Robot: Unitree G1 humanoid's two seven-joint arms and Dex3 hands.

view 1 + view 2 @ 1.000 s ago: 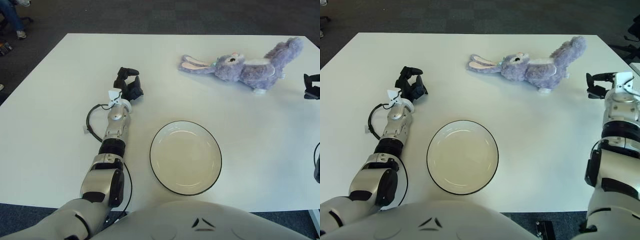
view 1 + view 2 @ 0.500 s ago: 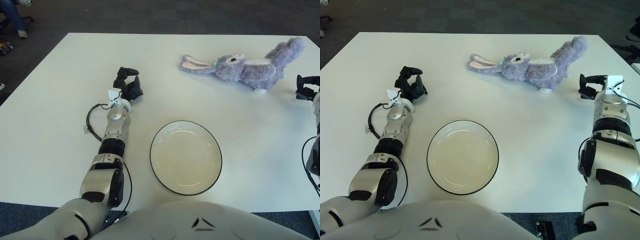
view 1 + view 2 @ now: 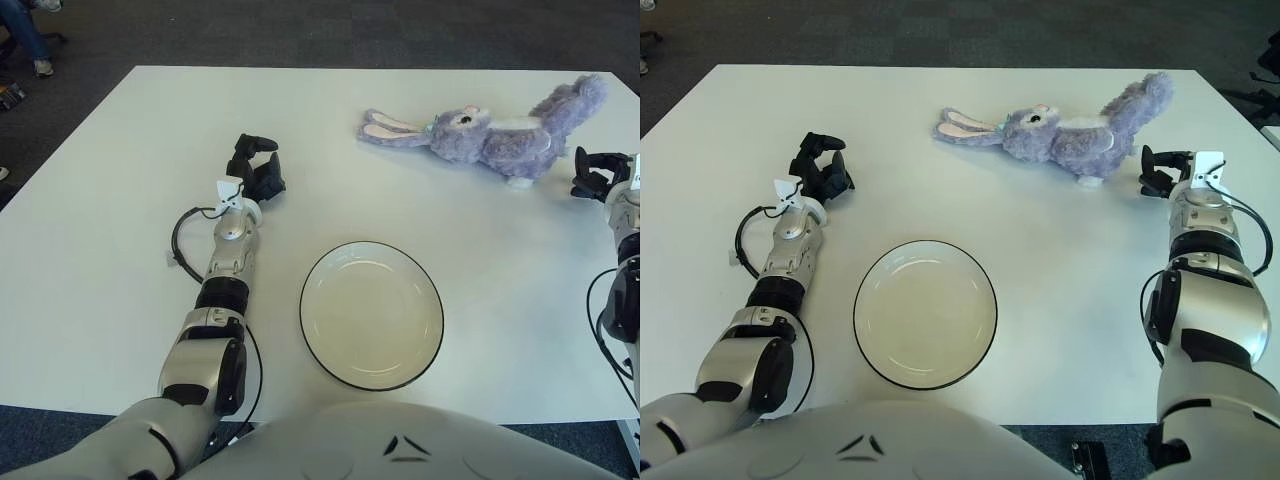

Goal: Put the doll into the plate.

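Left robot hand far-left, arm stretched forward, fingers curled, holding nothing. Right robot hand at right, forearm extended (fingers loosely parted, empty).

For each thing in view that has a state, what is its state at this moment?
doll: lying on its side on the table, not held
plate: empty, right side up
left hand: fingers curled, holding nothing, left of the plate
right hand: holding nothing, just right of the doll, not touching it

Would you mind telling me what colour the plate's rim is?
Black, around a cream round plate on the white table; clearest in the left eye view.
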